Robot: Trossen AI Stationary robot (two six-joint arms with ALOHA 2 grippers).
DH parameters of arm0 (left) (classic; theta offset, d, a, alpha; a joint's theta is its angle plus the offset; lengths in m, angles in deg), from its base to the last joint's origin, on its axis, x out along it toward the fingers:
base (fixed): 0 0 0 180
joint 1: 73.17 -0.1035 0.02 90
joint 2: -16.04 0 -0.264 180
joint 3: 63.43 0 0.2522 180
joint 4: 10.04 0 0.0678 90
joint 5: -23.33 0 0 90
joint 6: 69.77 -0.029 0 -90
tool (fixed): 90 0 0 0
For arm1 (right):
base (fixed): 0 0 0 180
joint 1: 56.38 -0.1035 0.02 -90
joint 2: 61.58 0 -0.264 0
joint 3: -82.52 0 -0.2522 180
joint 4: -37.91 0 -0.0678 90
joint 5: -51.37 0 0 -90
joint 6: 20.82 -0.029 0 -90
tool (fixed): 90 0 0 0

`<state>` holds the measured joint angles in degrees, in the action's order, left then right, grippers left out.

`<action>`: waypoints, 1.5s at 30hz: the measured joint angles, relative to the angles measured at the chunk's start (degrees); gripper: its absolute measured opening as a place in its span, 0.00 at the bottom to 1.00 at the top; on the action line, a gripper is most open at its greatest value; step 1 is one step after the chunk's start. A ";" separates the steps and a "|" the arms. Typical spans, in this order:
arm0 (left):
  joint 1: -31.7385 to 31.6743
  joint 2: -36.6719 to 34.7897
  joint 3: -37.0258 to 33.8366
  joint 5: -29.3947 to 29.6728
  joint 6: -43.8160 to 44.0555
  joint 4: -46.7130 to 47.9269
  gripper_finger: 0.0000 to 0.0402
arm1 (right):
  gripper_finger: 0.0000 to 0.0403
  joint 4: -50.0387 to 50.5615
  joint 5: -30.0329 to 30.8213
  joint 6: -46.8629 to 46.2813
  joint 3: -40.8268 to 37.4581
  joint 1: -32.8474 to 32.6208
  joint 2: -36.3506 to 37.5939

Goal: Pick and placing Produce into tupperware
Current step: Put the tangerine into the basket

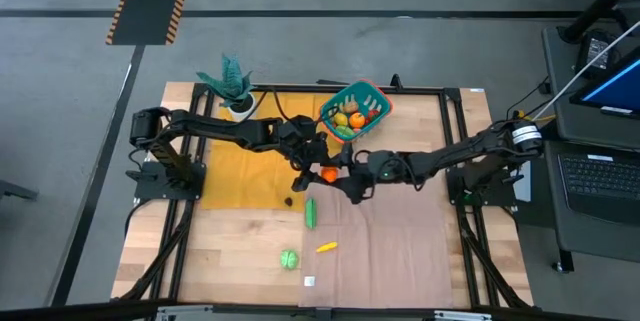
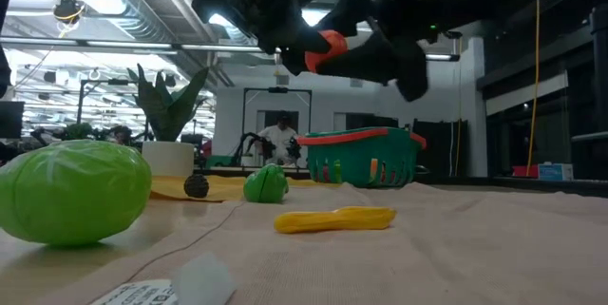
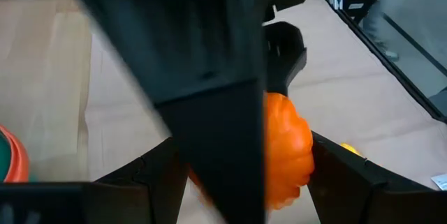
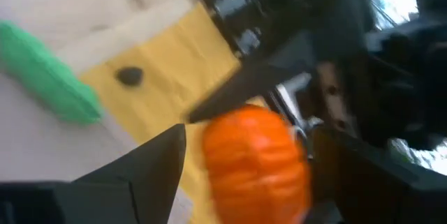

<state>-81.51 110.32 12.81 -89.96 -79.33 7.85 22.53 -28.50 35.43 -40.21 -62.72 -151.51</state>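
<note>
Nearest, beside the beige cloth (image 1: 400, 241): a smooth, round, lettuce-green piece of produce (image 2: 71, 191), with a small white label (image 2: 171, 281) just beside it. Just past these, a slim yellow piece (image 2: 334, 219), lying flat and slightly curved. Farther in, a long green cucumber (image 1: 311, 212) at the cloth's edge, and near it a small dark ball (image 1: 288, 201) on the yellow cloth (image 1: 240, 176).

Above the middle of the wooden table (image 1: 220, 251), lifted clear of it, a ribbed, glossy orange pumpkin (image 1: 329, 174). Reaching in low from the left side, stretched long: the left arm, with the left gripper (image 1: 318, 168) pinching the pumpkin between its fingers (image 3: 342, 175). Reaching in from the opposite side, equally extended, the right gripper (image 1: 342, 175), set around the same pumpkin, so that the two meet head-on. The right one merely brackets it.

Beyond them, the tupperware (image 1: 375, 93): teal, rounded-square, slotted plastic walls, orange-red rim, sitting askew at the far edge. Inside, a heap of small pieces (image 1: 352, 116), orange, red, yellow and green. Farther left, a teal spiky plant (image 1: 232, 81) in a white pot. In the room behind, a person (image 2: 282, 134).
</note>
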 joint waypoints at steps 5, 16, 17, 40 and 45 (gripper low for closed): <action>0.00 -0.04 0.02 -0.02 -0.05 1.06 0.59 | 0.76 1.25 2.23 0.02 1.48 -0.03 -0.69; -0.02 -0.04 0.04 0.00 -0.07 1.33 0.59 | 0.62 2.48 2.21 -0.14 1.61 -0.14 -0.67; -0.02 -0.04 0.04 0.02 -0.07 1.31 0.59 | 0.59 2.66 2.19 -0.16 1.61 -0.14 -0.67; 0.07 -0.21 -0.02 5.43 3.41 1.68 0.74 | 0.43 3.70 3.10 -0.62 1.68 -0.45 -0.56; 0.07 -0.47 -0.04 5.63 3.40 1.72 0.75 | 0.43 3.68 2.95 -0.96 1.68 -0.47 -0.56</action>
<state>-81.45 109.85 12.77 -84.33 -75.93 9.57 26.22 -25.56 34.47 -38.53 -63.19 -152.08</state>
